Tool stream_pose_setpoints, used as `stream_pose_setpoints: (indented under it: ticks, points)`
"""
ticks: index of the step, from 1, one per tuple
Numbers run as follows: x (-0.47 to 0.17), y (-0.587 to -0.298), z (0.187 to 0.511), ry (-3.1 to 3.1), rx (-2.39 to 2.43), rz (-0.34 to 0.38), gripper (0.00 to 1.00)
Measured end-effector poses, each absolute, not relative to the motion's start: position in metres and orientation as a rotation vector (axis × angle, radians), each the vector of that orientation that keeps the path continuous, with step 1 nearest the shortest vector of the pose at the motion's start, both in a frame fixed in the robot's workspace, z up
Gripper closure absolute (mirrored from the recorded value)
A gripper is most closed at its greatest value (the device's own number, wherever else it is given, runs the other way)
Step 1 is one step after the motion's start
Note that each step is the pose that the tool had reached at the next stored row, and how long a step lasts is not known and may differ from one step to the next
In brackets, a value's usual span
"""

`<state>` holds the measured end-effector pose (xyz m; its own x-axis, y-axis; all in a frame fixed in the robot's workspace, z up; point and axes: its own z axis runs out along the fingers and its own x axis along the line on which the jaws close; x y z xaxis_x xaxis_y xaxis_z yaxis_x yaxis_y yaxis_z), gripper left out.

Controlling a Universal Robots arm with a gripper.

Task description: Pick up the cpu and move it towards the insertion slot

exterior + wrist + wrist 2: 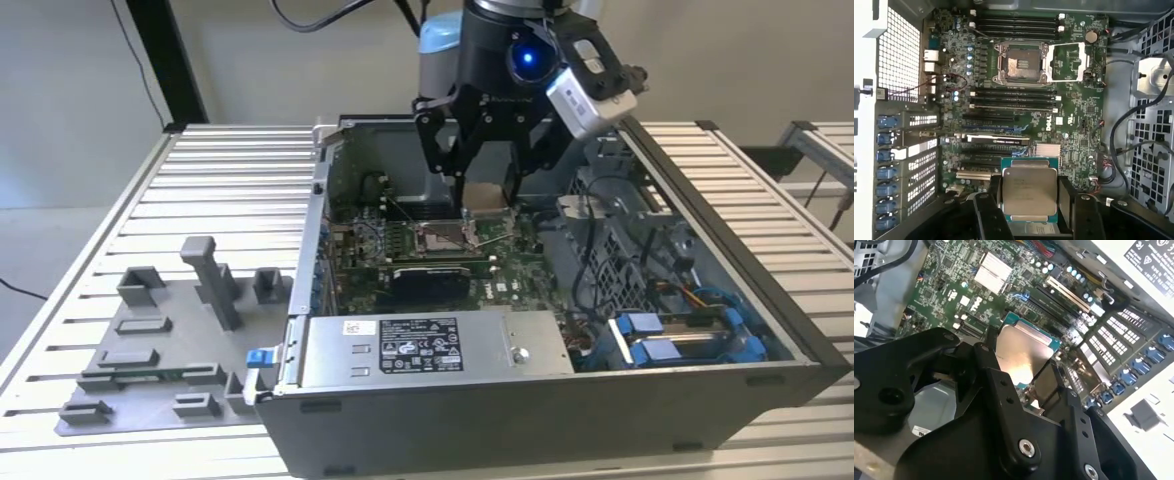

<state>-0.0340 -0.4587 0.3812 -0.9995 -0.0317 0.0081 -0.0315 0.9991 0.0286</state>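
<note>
My gripper (487, 200) hangs inside the open computer case (801, 350), shut on the cpu (487, 192), whose tan side shows between the black fingers in the exterior view. In both wrist views the cpu (1029, 185) (1021, 352) shows a silvery metal face with a green edge, clamped at two opposite sides. The insertion slot (447, 237) (1021, 65) is a silver-framed socket with a tan centre on the green motherboard. It lies below the cpu and a little toward the exterior view's left. Its cover frame (1069, 62) is swung open beside it.
A grey fixture plate (160, 330) with upright blocks lies on the slatted table at the exterior view's left. A power supply (427, 345), blue drive brackets (681, 335) and cables (1134, 125) crowd the case. Memory slots (1014, 97) flank the socket.
</note>
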Motion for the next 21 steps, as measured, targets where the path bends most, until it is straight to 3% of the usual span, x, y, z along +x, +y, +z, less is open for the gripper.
stream_pose_setpoints:
  ticks: [21]
  points:
    - [-0.044, -0.377, 0.378, -3.133, 0.049, -0.003, 1.00]
